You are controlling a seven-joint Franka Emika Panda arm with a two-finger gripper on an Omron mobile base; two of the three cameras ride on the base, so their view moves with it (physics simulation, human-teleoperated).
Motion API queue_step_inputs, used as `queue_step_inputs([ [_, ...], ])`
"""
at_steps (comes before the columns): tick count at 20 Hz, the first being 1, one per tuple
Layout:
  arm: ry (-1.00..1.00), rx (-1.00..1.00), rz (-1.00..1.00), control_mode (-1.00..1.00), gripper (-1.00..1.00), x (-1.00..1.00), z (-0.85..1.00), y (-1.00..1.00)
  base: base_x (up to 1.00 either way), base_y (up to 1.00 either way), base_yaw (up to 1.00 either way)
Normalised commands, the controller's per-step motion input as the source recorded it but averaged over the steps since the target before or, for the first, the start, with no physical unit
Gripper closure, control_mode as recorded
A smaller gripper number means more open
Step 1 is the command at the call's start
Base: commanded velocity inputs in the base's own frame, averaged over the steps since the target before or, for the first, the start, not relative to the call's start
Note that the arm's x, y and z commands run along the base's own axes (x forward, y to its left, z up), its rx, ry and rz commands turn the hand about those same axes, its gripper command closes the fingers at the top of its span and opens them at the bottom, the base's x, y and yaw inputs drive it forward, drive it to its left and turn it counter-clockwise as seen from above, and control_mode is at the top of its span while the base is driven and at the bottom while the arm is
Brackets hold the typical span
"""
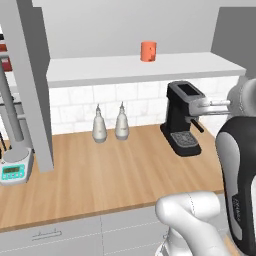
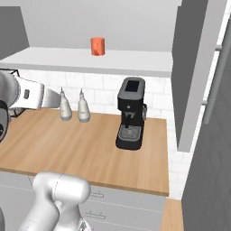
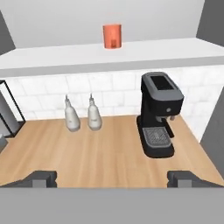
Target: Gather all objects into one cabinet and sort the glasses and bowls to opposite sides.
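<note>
Orange cup: one short orange cup (image 1: 148, 51) (image 2: 97, 46) (image 3: 112, 36) stands upright on the white shelf floor of the wall cabinet (image 1: 150, 67) (image 2: 90, 61) (image 3: 131, 52), in front of the pale grey back wall and roughly midway along the shelf.
Cabinet: its doors stand open; a grey door panel (image 1: 30, 85) hangs down at the left in the left base view, another (image 2: 191, 76) at the right in the right base view.
Gripper: the gripper (image 3: 113, 178) has its jaws spread wide and nothing between them; the two dark fingertips (image 3: 41, 178) rise at the bottom of the hand view, well apart from each other. It hangs above the near part of the counter, well away from the cup and lower than the shelf.
Counter: a wooden counter (image 1: 100, 175) (image 2: 67, 144) (image 3: 105, 148) runs below the shelf, backed by white tiles.
Shakers: two grey bottle-shaped shakers (image 1: 110, 124) (image 2: 74, 107) (image 3: 83, 114) stand side by side at the back of the counter, with a clear gap between them.
Coffee machine: a black espresso machine (image 1: 183, 119) (image 2: 131, 113) (image 3: 159, 113) stands on the counter to the right of the shakers, below the shelf.
Scale: a small white kitchen scale (image 1: 14, 169) with a green display sits at the counter's left end in the left base view.
Drawers: pale drawer fronts (image 1: 75, 232) (image 2: 131, 203) with slim metal handles sit under the counter edge.
</note>
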Motion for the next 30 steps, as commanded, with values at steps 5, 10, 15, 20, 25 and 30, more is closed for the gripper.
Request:
queue_step_inputs([
  [5,-0.17,0.05,0.0,-1.0,-1.0,0.3,0.33,0.0,0.0,0.0,0.0],
  [10,-0.16,0.03,0.0,-1.0,-1.0,0.37,0.2,-0.01,0.0,0.0,0.0],
  [15,-0.12,0.0,0.0,-1.0,-1.0,0.37,0.0,0.0,0.0,0.0,0.0],
  [20,-0.06,0.0,0.0,-1.0,-1.0,0.29,0.06,0.0,0.0,0.0,0.0],
  [25,-0.01,0.0,0.0,-1.0,-1.0,0.3,0.03,0.0,0.0,0.0,0.0],
  [30,0.0,0.0,0.0,-1.0,-1.0,0.45,0.01,0.0,0.0,0.0,0.0],
])
